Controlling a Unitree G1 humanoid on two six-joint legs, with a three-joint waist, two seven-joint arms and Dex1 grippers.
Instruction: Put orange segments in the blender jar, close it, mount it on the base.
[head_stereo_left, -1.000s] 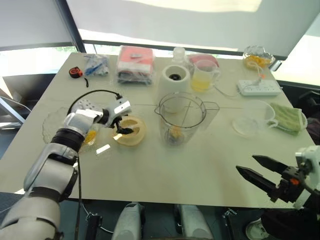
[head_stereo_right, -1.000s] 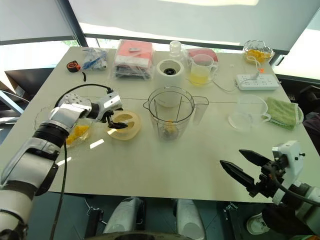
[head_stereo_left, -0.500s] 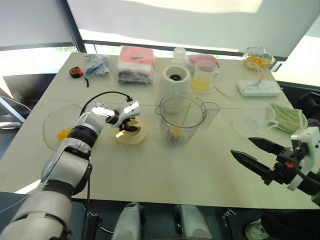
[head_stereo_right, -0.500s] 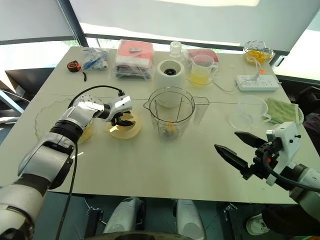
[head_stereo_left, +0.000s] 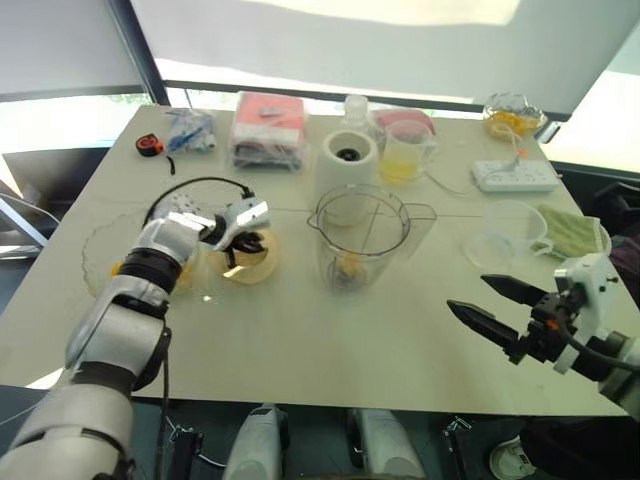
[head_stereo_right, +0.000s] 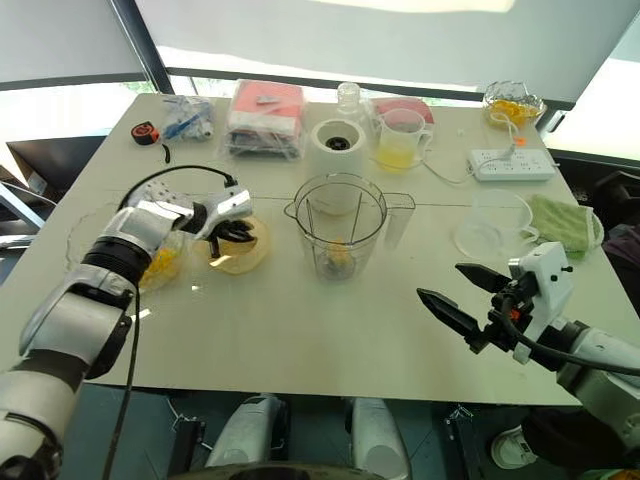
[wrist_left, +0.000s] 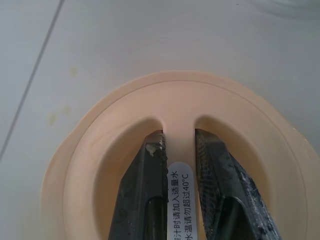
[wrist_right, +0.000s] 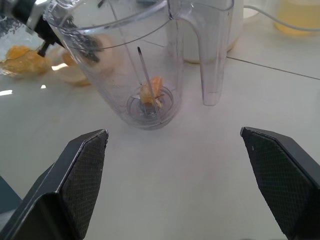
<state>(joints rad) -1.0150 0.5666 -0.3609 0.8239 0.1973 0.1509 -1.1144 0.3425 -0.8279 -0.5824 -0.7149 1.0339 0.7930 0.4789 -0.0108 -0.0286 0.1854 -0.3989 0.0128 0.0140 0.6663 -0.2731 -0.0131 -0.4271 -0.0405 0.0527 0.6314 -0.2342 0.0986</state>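
**Two hands at the table: left pinched on the lid, right spread wide**

Two black fingers (wrist_left: 150, 185) of the left hand (head_stereo_left: 243, 243) closed tight on the raised centre rib of a pale peach lid (wrist_left: 175, 150), one finger in each hollow beside the rib, small white label between them. Lid (head_stereo_left: 245, 262) lying low over the table (head_stereo_left: 330, 340), just left of the blender jar; contact with the table hard to judge. Beside the left wrist, a clear glass plate (head_stereo_left: 100, 250) holding orange segments (head_stereo_right: 158, 265), glossy and yellow-orange.

Right hand (head_stereo_left: 492, 308) held above the near right part of the table, fingers (wrist_right: 85, 170) spread wide with nothing between them, pointing towards the blender jar and well apart from it.

Blender jar (head_stereo_left: 362, 240) upright at the middle of the table, open at the top, handle towards the right and spout towards the left. One orange segment (wrist_right: 151, 91) resting at the bottom on the blade hub. Just behind the jar, the white base (head_stereo_left: 347, 160) with its dark round socket facing up.

Further back: a small mug of yellow juice (head_stereo_left: 405, 150), a red-topped plastic packet (head_stereo_left: 268, 128), a blue-and-clear bag (head_stereo_left: 190, 128) and a small orange tape measure (head_stereo_left: 151, 145). Far right corner: a glass bowl (head_stereo_left: 513, 112) with more fruit, a white power strip (head_stereo_left: 517, 177) near it. Right edge: a low clear cup (head_stereo_left: 505, 232) just beside a green cloth (head_stereo_left: 572, 230).
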